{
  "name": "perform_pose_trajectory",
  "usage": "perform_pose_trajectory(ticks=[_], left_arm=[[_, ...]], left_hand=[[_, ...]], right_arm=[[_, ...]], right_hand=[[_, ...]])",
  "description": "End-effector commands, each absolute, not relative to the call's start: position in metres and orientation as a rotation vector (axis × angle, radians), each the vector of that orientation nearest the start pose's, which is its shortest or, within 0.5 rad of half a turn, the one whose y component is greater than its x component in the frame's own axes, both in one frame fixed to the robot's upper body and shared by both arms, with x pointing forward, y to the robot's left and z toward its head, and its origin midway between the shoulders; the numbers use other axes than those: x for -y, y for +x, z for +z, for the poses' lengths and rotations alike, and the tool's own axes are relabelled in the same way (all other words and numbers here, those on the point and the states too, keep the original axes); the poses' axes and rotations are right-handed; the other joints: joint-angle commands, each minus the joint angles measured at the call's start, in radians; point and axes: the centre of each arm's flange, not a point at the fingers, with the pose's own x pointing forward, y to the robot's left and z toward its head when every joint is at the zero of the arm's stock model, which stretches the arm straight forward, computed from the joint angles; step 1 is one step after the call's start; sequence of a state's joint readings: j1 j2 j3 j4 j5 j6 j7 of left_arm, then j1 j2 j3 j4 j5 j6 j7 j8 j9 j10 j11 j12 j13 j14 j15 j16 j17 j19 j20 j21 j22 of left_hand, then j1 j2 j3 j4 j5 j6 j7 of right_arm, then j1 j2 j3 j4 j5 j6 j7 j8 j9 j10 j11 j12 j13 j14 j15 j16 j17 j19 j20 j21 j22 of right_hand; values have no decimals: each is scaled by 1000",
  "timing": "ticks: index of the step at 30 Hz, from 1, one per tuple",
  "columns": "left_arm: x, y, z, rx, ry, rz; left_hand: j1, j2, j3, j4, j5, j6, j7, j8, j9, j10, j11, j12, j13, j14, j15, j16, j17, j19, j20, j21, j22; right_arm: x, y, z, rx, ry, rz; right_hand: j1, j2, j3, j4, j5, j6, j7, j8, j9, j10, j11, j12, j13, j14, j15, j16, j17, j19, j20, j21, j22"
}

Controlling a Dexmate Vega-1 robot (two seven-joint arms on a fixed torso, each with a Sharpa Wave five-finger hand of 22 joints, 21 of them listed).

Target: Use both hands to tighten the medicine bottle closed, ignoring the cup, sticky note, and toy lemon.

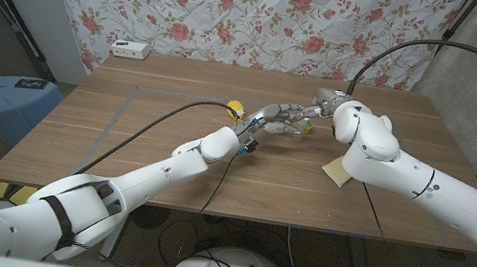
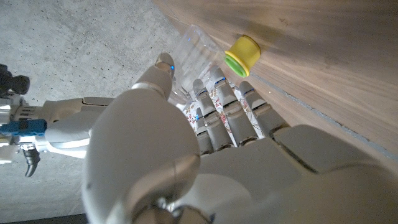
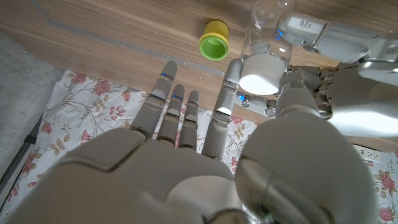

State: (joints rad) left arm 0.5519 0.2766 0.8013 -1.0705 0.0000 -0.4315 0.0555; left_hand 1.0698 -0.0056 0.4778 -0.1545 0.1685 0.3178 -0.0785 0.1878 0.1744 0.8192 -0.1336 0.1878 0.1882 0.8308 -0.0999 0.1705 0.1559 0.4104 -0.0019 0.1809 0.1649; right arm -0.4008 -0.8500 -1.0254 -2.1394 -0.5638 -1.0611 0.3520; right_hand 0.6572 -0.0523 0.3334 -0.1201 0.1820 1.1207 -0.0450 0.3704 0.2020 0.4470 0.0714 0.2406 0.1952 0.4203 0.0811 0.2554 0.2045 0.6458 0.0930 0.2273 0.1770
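Observation:
The medicine bottle (image 3: 268, 22) is clear with a white cap (image 3: 261, 73); it is held above the table's middle, between both hands. My left hand (image 1: 272, 118) grips the clear body, its fingers (image 2: 217, 102) wrapped round the bottle (image 2: 194, 55). My right hand (image 1: 326, 102) meets it from the far right, and a finger (image 3: 225, 99) and the thumb (image 3: 297, 102) sit on either side of the cap, pinching it. In the head view the bottle is mostly hidden by the two hands.
A small yellow cup (image 1: 235, 109) with a green inside (image 3: 214, 38) stands upright by my left hand's fingertips. A pale sticky note (image 1: 337, 172) lies under my right forearm. A white power strip (image 1: 129, 49) sits at the table's far left edge.

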Motion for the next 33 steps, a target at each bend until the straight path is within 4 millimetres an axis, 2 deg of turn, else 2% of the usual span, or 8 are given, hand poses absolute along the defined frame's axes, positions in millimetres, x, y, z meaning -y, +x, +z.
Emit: perform_pose_trajectory(ticks=[1,8,16,18,24,31,33], left_arm=[[-42,653,-20,800,630,-511],[-41,651,-21,801,630,-509],[-42,648,-23,799,628,-503],[-43,648,-23,799,630,-502],[-43,646,-25,798,629,-501],[-43,645,-26,801,628,-500],[-44,644,-26,801,627,-501]], left_hand=[[1,13,6,1,6,8,1,-1,3,23,-16,6,2,-6,-82,3,4,0,-9,6,2],[1,13,6,1,6,7,0,-1,3,22,-14,6,2,-7,-82,3,4,0,-8,6,2],[2,12,6,0,6,6,-1,-1,3,20,-16,5,2,-10,-82,2,4,0,-7,6,2],[3,12,7,0,6,8,0,-1,3,20,-17,5,2,-10,-81,2,4,0,-7,6,2],[1,13,7,1,6,7,0,-1,3,19,-17,5,2,-10,-79,3,4,0,-7,6,2],[3,13,7,0,6,6,0,-1,3,19,-19,5,2,-12,-80,2,4,0,-6,6,2],[3,14,7,0,6,7,0,-1,3,20,-16,5,2,-11,-82,3,4,0,-7,6,2]], right_arm=[[169,553,71,228,-1470,-119],[168,554,68,237,-1459,-123],[168,552,66,244,-1456,-142],[168,552,65,242,-1457,-145],[168,550,64,247,-1459,-150],[168,546,63,235,-1471,-164],[169,545,63,231,-1473,-167]], right_hand=[[-7,5,-5,2,5,45,-20,9,1,22,1,6,1,14,1,6,1,15,0,4,2],[-29,4,-13,9,5,73,-17,13,-1,46,-5,8,0,29,-4,7,1,24,-3,4,2],[-98,-11,-43,35,13,110,-19,15,-5,74,-4,7,-1,44,-9,6,1,24,0,-2,2],[-109,-15,-49,39,17,120,-17,16,-6,82,-12,6,-1,49,-9,6,1,25,-1,-3,2],[-127,-20,-58,44,21,129,-18,15,-7,91,-15,5,-1,56,-18,5,0,26,-2,-5,2],[-154,-33,-73,52,28,102,-16,-2,-8,86,-12,-4,-1,55,-17,0,0,22,-2,-9,2],[-169,-42,-83,56,33,67,-16,-19,-8,84,-10,-9,-1,51,-14,-6,-1,21,-1,-11,3]])
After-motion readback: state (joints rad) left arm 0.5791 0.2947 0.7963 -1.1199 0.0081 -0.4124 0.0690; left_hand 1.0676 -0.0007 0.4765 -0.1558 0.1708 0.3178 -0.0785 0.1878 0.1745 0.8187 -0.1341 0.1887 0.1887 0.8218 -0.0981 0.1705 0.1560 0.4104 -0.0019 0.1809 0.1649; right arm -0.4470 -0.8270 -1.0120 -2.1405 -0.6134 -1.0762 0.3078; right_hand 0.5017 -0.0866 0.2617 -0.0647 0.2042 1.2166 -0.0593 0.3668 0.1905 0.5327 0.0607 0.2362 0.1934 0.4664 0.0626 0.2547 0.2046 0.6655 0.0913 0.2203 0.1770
